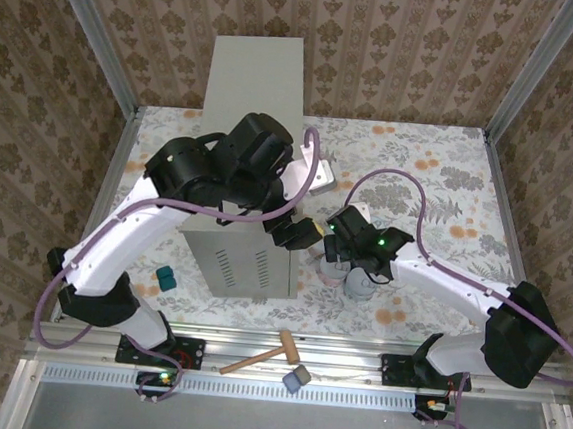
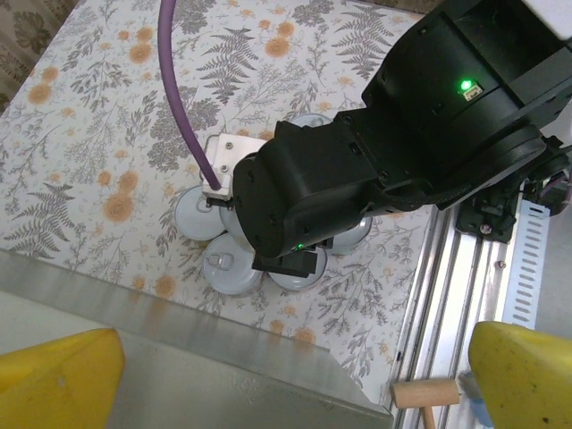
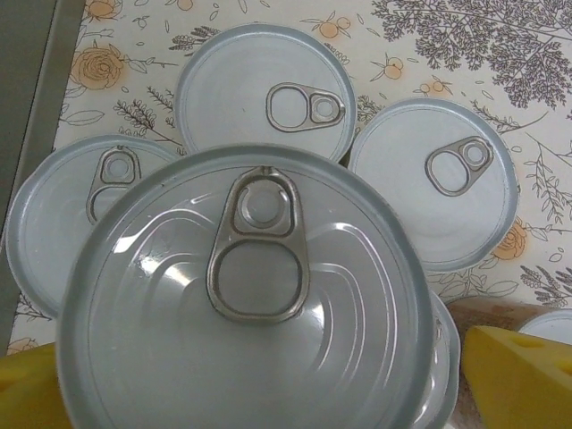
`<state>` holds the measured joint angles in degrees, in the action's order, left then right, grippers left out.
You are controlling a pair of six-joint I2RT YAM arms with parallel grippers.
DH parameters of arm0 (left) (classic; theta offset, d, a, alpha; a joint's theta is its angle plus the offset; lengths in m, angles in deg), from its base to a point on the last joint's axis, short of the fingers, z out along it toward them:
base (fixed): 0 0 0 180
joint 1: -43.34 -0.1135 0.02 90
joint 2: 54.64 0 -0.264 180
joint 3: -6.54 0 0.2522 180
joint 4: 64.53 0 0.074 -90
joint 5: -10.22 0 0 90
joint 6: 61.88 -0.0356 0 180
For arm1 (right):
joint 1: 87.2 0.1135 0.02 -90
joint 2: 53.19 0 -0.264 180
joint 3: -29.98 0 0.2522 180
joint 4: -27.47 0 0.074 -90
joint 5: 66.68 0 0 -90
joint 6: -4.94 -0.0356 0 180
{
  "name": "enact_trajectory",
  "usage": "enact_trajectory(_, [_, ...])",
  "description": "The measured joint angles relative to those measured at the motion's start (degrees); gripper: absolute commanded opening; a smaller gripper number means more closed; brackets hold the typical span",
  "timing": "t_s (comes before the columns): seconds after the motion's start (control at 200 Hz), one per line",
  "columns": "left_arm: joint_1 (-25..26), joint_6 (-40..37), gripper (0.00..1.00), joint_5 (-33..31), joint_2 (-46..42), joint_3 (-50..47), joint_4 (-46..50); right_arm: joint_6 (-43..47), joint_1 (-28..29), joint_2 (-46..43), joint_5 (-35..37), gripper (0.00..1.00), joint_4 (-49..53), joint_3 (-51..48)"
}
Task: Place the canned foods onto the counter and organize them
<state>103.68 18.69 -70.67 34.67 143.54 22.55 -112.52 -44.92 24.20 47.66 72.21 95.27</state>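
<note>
The right fingers point(image 3: 514, 375) stand spread wide, one on each side of the nearest can point(image 3: 246, 295). A sliver of gap shows on one side, so I judge it straddled rather than gripped. Beyond the fingertips three more cans point(image 3: 265, 94) crowd against it on the floral surface point(image 3: 554, 116), rims touching or overlapped. A further lid edge peeks out just inside one finger.

The left fingers point(image 2: 63, 375) are also open and hold nothing. The counter point(image 2: 179, 357) edge lies between them, and the canned foods point(image 2: 219, 264) lie beyond and below, under the right wrist.

The likeliest trouble is the crowding. A closing finger could land on a neighbour's rim instead of the chosen can's wall, giving a skewed grip or toppling cans. A can pinched off-centre could slip on the way up to the tall counter or clip its edge. The two arms also sit close together, so a hasty lift could bump them.

Every lid in view is sealed with its pull tab flat, so the contents cannot be seen.
</note>
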Motion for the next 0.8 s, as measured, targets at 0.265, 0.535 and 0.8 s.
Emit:
enact_trajectory(0.265, [0.13, -0.90, 1.00, -0.57, 0.13, 1.14, -0.09, -0.35, -0.02, 0.39, 1.01, 0.87, -3.76, -1.25])
enact_trajectory(0.535, [0.11, -0.90, 1.00, -3.37, -0.79, -2.38, -3.80, 0.33, -0.02, 0.39, 1.14, 0.69, -5.55, -1.31])
enact_trajectory(0.8, [-0.61, -0.87, 1.00, -4.83, -1.09, -2.34, -5.95, 2.43, -0.17, -0.33, 1.01, 0.64, -5.49, -1.31])
